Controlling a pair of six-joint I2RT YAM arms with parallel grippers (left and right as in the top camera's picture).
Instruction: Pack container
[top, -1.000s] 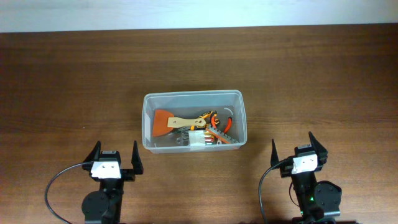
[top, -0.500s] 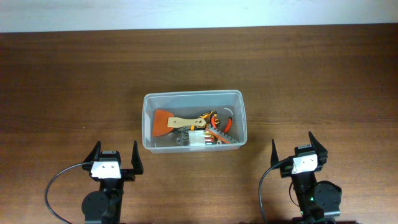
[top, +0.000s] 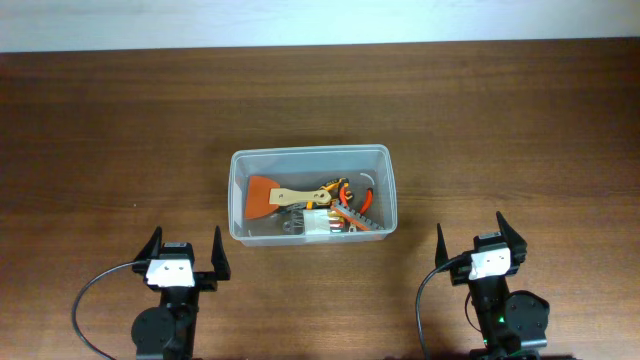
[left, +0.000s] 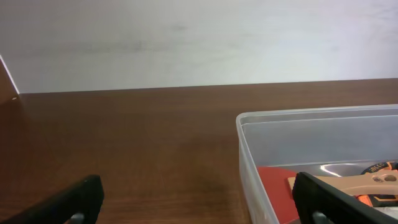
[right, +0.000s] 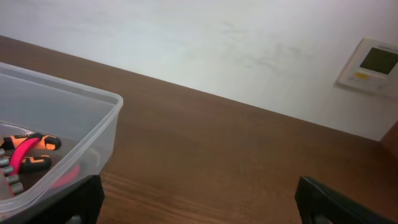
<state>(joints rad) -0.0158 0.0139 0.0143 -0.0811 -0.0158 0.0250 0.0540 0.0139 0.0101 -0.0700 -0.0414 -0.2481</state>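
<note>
Overhead, one clear container (top: 311, 151) sits near the middle of the dark wood table (top: 120, 130), its long sides running left to right. Two hands are at the near edge. The left hand (top: 187, 240) is below and left of the container, and the right hand (top: 470, 225) is below and right of it. Each hand is open, with its two fingers spread wide, and each is well apart from the container. Inside lie one orange scraper (top: 264, 195) with a pale wooden handle, one pair of pliers (top: 352, 196) with orange and black grips, a grey strip of small parts beside them, and a pale case against the near wall. Only this view shows all of them together. Wood surface runs all round the container, widest to the left, the right and the far side.

From the left wrist, the container's left end fills the lower right. Its thin rim and rounded corner are plain to see, and the scraper's red blade and wooden handle show through the open top. The two dark fingertips stand at the bottom corners, wide apart, and the right one overlaps the container in the picture. Table stretches to a pale wall (left: 186, 43) behind.

From the right wrist, only the container's right corner enters at the left, with the pliers' grips inside. A small wall panel (right: 372, 65) shows at the upper right, seen in no other view. The fingertips again sit at the bottom corners, spread wide over the wood.
</note>
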